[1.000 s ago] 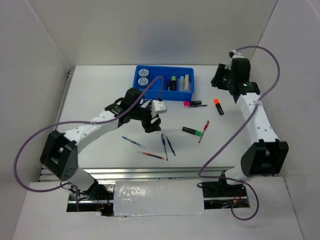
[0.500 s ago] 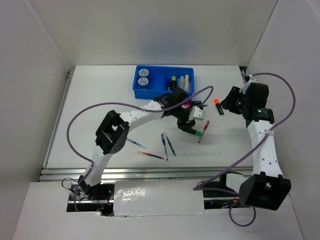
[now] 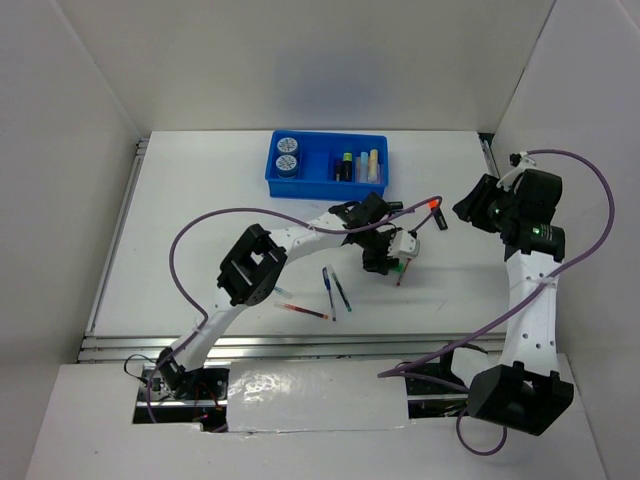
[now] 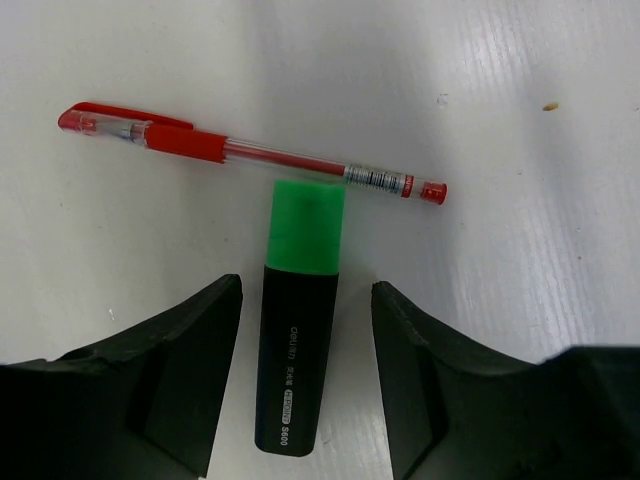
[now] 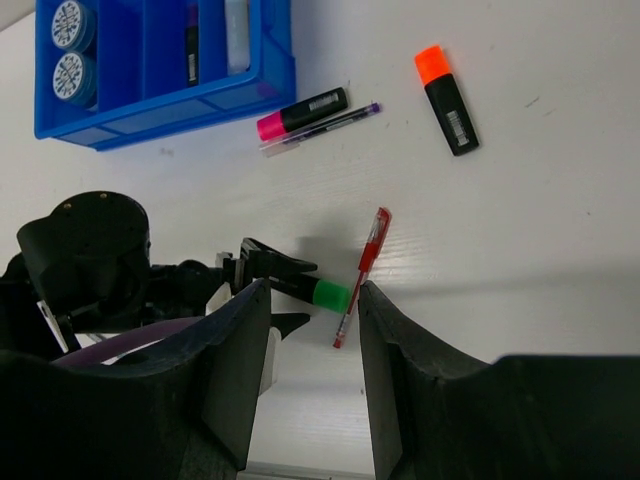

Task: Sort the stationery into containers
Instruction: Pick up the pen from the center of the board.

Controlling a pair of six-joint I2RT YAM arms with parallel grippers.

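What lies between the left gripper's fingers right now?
The green highlighter lies between the fingers of the open left gripper, touching neither, its cap end by the red pen. The left wrist view shows it.

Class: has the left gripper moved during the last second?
Yes: left gripper went right along the blue tray, from below its middle to its right end.

A white table [image 3: 200, 220] is seen carrying a blue tray [image 3: 325, 193] at its far side. Just in front of the tray, a pink highlighter [image 5: 300, 112] and a purple pen [image 5: 320, 130] are laid side by side, with an orange highlighter [image 5: 446, 86] off to the right. Nearer the middle, a green highlighter [image 4: 298, 330] is set with its cap just beside a red pen [image 4: 250, 150]. Two blue pens [image 3: 341, 291] and a reddish pen [image 3: 303, 312] are left toward the near edge.
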